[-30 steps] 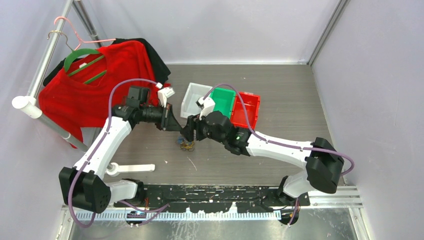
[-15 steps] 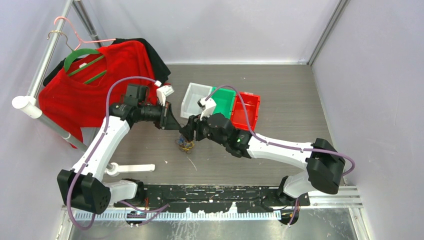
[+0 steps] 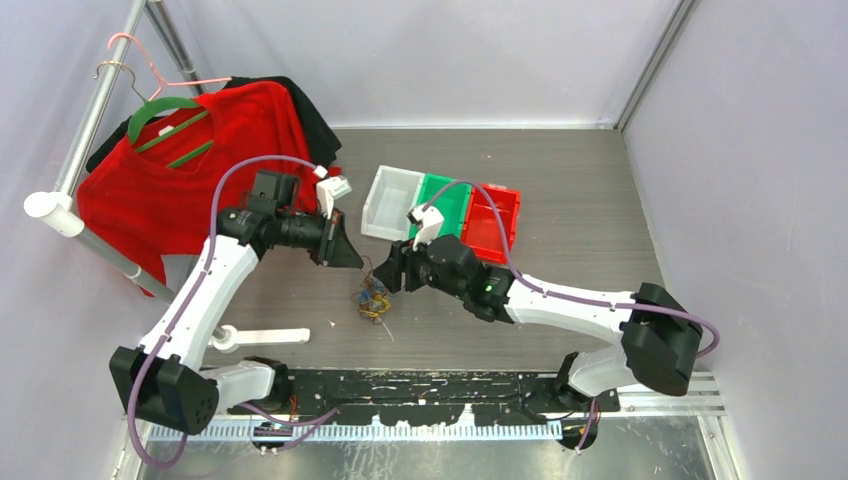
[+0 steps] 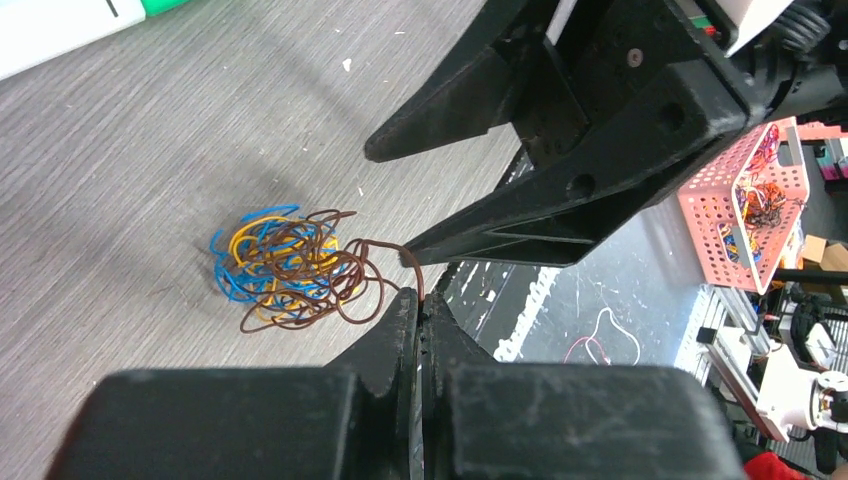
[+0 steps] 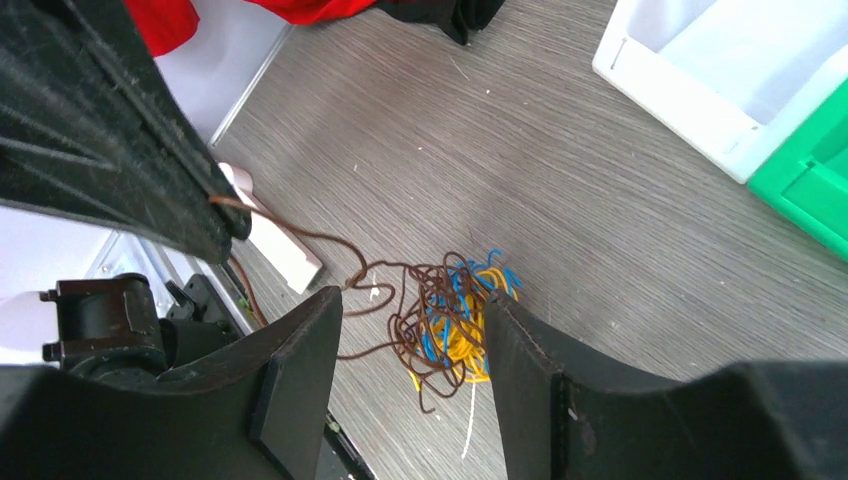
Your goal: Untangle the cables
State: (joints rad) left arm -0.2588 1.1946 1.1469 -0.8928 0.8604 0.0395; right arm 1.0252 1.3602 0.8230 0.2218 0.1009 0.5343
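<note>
The cables (image 3: 372,298) lie in one small tangle of brown, blue and yellow-orange cords on the grey table. The tangle also shows in the left wrist view (image 4: 285,268) and the right wrist view (image 5: 455,320). My left gripper (image 3: 355,262) is shut on a brown cable end (image 4: 415,275) that runs up from the tangle, pinched at its tips (image 4: 420,300). My right gripper (image 5: 412,300) is open and empty. It hovers just above and to the right of the tangle (image 3: 390,275), close to the left gripper.
White (image 3: 385,200), green (image 3: 450,195) and red (image 3: 495,215) bins stand in a row behind the grippers. A red shirt (image 3: 190,170) hangs on a rack at the left. A white tool (image 3: 265,338) lies near the left arm's base.
My right gripper has drawn back to the right, away from the left gripper. The tangle shows more fully on the table. The left gripper has barely moved.
</note>
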